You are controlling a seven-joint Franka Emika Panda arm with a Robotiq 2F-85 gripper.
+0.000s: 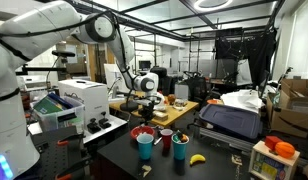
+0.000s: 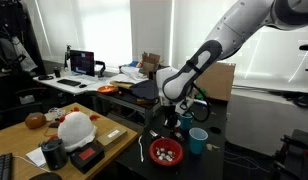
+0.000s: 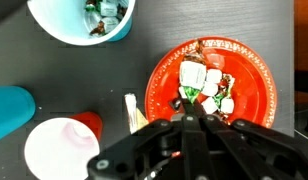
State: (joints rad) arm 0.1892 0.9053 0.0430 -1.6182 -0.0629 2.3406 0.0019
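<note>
In the wrist view my gripper (image 3: 191, 110) is shut, its fingertips together over the near rim of a red bowl (image 3: 260, 85). The bowl holds several white and green wrapped candies (image 3: 199, 79). A green wrapper lies right at the tips; I cannot tell whether it is pinched. A blue cup (image 3: 49, 28) with more candies stands beyond the bowl. In both exterior views the gripper (image 1: 145, 101) (image 2: 170, 119) hangs a little above the red bowl (image 1: 143, 132) (image 2: 166, 151) on the black table.
Beside the bowl stand a teal cup (image 3: 8, 112), a red cup with a white inside (image 3: 60, 150) and a pale stick (image 3: 131, 108). A banana (image 1: 197, 158) lies on the table. A white printer (image 1: 79, 100), a black case (image 1: 234, 120) and a wooden desk with a white plush toy (image 2: 76, 127) surround it.
</note>
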